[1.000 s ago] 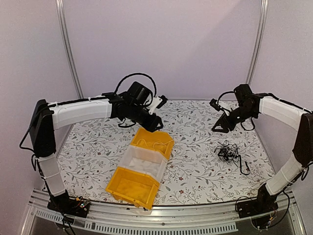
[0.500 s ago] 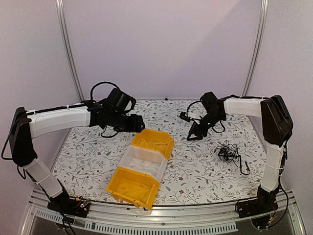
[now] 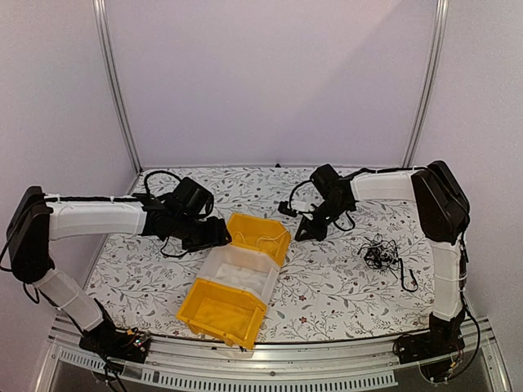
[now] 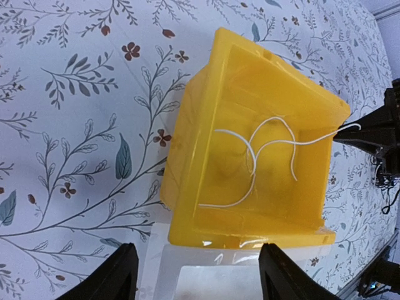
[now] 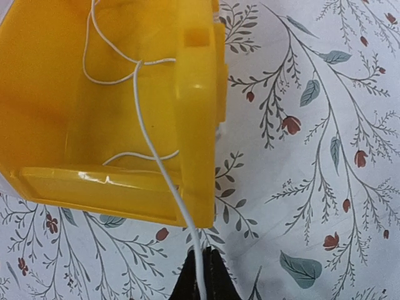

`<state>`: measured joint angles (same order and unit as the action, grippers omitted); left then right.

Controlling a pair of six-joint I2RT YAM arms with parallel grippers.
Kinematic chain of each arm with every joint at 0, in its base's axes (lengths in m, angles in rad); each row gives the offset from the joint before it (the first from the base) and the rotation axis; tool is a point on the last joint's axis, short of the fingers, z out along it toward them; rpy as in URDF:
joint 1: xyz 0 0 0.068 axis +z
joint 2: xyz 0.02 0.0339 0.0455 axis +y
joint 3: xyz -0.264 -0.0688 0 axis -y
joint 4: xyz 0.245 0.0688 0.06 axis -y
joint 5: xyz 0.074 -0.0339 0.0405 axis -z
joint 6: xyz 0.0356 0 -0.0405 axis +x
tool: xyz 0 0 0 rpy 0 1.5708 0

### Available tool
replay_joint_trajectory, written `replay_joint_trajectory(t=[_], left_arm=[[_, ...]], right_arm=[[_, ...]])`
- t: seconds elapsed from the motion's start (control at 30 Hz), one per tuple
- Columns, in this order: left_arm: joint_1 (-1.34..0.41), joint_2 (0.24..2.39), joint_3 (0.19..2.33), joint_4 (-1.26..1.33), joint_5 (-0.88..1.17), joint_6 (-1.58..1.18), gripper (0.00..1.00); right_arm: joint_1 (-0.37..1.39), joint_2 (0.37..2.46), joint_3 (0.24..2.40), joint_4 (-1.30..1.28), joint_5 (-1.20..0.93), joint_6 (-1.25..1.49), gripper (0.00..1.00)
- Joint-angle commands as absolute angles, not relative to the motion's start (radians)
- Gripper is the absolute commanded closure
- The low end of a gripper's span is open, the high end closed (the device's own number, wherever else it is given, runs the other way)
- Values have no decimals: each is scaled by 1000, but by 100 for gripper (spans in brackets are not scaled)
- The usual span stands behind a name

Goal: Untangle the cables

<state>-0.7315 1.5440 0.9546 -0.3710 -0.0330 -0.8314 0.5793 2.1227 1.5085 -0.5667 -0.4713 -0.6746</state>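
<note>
Closed beneath a white cable (image 5: pixel 135 87) at the right end effector (image 5: pixel 200 278), fingertips pressed together, just outside a yellow bin (image 5: pixel 194 94) at its corner. Spread wide at the left end effector (image 4: pixel 199 278), hovering over the seam between that bin and a clear bin (image 3: pixel 241 269). Looped inside the yellow bin, the rest of the white cable. Well apart on the tabletop (image 3: pixel 327 286), a black cable tangle (image 3: pixel 381 253).

The left arm (image 3: pixel 94 219) and the right arm (image 3: pixel 384 184) are long white tubes with chunky black joints. A thin black hose (image 3: pixel 161 172) loops by each wrist. The left gripper (image 4: pixel 197 251) has flat black fingers (image 4: pixel 115 278).
</note>
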Motion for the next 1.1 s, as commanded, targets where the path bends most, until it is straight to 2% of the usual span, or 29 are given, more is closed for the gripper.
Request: replay_joint_trajectory(t=[0.0,0.2,0.4,0.63,0.93,1.0,1.07], left_arm=[[-731,1584,982,-294,10,-834,31],[-744,1620,976,-273,38,-825,32],[-754,1613,933,-215,54,-827,33],[-754,1581,905,-177,56,-823,34],[-751,1551,899,-152,28,-818,34],[-746,1541,903,-152,20,-812,34],[-740,1528,908,-151,12,-802,34]], right_arm=[[575,2098,1533,-572,-474,-648,100],[603,2041,1585,-609,-537,-620,100],[681,2098,1687,-631,-580,-595,100],[738,2261,1794,-651,-483,-543,100],[765,2341,1818,-678,-355,-518,100],[765,2350,1835,-704,-340,-505,97],[765,2348,1842,-734,-328,-502,87]])
